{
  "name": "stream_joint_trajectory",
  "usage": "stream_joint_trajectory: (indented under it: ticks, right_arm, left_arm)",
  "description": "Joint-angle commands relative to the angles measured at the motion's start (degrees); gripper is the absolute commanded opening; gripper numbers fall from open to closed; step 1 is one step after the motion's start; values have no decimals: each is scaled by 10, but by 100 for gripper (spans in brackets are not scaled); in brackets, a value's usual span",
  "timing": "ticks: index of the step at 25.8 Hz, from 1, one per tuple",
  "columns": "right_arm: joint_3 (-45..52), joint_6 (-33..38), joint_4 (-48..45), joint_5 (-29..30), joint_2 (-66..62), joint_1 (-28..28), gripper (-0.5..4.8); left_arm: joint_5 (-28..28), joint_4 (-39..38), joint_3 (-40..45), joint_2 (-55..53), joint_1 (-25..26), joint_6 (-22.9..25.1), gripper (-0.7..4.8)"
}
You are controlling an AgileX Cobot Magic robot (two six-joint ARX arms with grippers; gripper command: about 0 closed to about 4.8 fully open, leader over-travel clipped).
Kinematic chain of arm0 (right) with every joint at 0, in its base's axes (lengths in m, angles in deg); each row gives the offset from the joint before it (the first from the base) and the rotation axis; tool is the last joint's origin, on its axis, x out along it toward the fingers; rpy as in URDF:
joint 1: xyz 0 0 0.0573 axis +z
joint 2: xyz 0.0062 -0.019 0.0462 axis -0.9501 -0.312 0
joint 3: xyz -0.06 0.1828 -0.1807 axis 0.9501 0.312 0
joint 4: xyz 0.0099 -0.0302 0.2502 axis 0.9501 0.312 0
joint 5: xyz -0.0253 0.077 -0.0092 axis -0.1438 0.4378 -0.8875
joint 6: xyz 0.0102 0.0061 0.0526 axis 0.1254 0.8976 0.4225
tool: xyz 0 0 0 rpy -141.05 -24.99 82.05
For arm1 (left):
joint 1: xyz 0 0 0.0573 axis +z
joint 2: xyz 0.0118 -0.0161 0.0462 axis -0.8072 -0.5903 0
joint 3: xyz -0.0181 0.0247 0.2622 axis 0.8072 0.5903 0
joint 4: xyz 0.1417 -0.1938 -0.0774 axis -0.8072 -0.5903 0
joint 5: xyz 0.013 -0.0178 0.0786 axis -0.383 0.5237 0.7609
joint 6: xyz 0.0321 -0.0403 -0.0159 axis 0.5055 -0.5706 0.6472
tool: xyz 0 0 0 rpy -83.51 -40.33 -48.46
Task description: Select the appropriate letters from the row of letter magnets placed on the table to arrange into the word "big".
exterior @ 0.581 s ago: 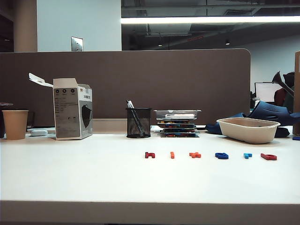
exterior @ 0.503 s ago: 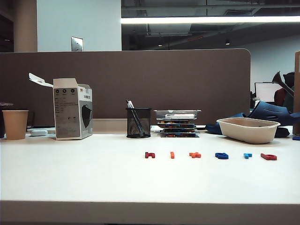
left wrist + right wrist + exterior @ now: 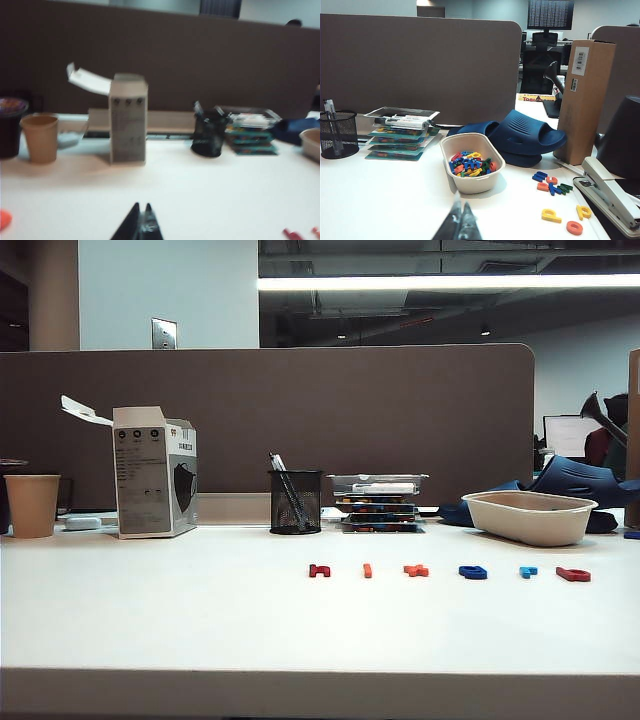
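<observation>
left gripper (image 3: 141, 220) and right gripper (image 3: 460, 220) fingers pressed together, empty, well back from letter magnets (image 3: 447, 571). red "b" (image 3: 573, 575), orange "i" (image 3: 368, 570), blue "g" (image 3: 473, 572) likely light, stiff, thin; pinch across edges.

Only the fingertips of each arm show. The left gripper (image 3: 140, 220) ends in two dark, pointed, wedge-shaped fingers with a pale scuffed patch between them. The right gripper (image 3: 459, 220) shows matching dark, grey-sheened tapered tips.
</observation>
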Motion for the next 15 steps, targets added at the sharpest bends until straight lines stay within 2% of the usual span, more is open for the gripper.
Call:
stream_joint_trajectory:
  ticks: [1,4,6,8,13,15]
  right_arm:
    - [3,-1,-7,-2,4,-1,-1]
    - [3,-1,-7,-2,4,-1,-1]
    - [3,-1,-7,-2,4,-1,-1]
    - [3,-1,-7,-2,4,-2,-1]
    - [3,-1,-7,-2,4,-2,-1]
    - [3,-1,-7,-2,4,-2,-1]
  left_arm:
    - [-30,-104,-95,-3,0,0,-5]
    - [-61,-225,-218,-27,0,-2,-5]
    - [-78,-270,-268,-46,0,-5,-5]
    - [-80,-333,-335,-82,0,-30,-5]
    - [-109,-462,-488,-192,0,-49,-5]
    - [-130,-526,-571,-258,0,-85,-5]
